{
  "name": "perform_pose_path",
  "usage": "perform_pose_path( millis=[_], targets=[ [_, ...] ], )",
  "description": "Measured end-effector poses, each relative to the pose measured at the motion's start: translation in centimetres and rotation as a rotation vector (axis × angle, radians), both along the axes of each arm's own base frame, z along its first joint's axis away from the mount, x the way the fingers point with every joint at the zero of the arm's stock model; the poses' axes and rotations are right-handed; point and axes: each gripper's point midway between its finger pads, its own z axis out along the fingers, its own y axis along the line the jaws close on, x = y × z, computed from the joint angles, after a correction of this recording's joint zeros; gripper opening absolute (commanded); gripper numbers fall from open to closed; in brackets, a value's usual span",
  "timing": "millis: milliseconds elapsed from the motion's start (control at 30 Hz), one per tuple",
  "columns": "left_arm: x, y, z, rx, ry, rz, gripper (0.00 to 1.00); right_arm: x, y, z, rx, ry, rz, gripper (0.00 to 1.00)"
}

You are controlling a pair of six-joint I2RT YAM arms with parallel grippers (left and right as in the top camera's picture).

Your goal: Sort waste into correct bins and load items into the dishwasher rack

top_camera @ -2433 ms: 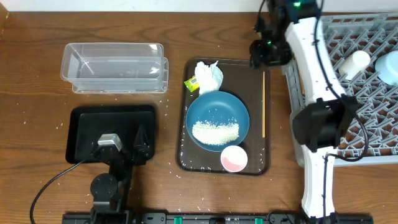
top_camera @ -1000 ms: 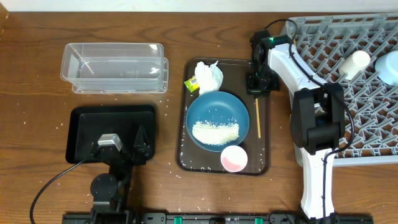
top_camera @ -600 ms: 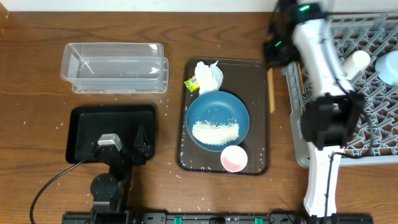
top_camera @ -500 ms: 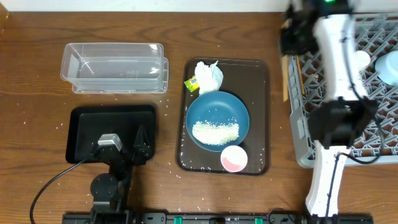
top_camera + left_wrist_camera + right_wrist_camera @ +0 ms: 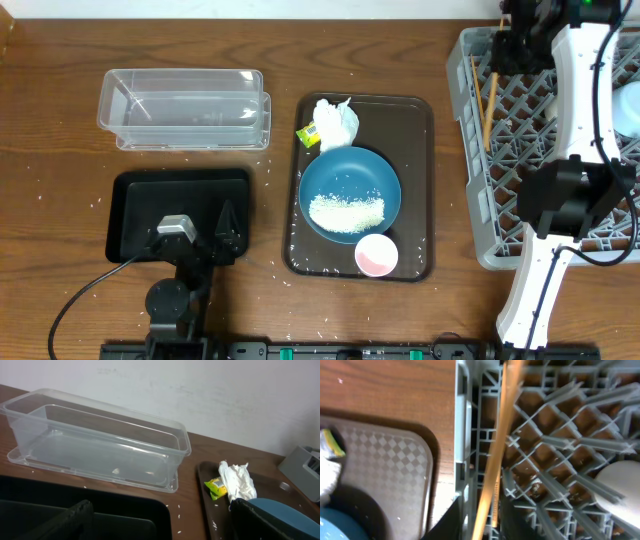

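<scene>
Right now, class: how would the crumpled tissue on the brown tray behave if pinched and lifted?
The tissue looks thin and crumpled, so probably light and squashy. It touches the wrapper, which might drag along.

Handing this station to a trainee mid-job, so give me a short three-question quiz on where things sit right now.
1. True or false: the heap of loose white rice grains lies on the large dark-blue round dish.
2. Fill in: the small pink cup stands on the ___ rectangular serving tray.
3. Where is the pair of thin wooden chopsticks? A on the serving tray; B over the large grey plastic lattice rack, at the right hand; C on the dish.
Key: 1 true; 2 brown; 3 B.
</scene>
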Motion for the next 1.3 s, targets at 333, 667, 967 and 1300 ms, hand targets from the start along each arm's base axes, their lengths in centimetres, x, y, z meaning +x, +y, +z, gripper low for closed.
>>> perform_pose_path(
  millis=[333,667,967,1300],
  targets=[
    [0.0,0.0,0.0,0.000,0.000,0.000,0.90,-1.8,0.5,-2.9,0.010,0.112,0.006,0.65],
    [0.0,0.0,0.0,0.000,0.000,0.000,0.90,-3.4,8.0,-2.9,0.088,0.167,0.135,0.69],
    [0.0,0.0,0.0,0.000,0.000,0.000,0.89,-1.3,19.1,-2.0,0.149,0.003,0.289,0.99],
    [0.0,0.0,0.0,0.000,0.000,0.000,0.90,-3.1,26.7,-3.5,0.150,-0.010,0.357,0.99]
  ],
)
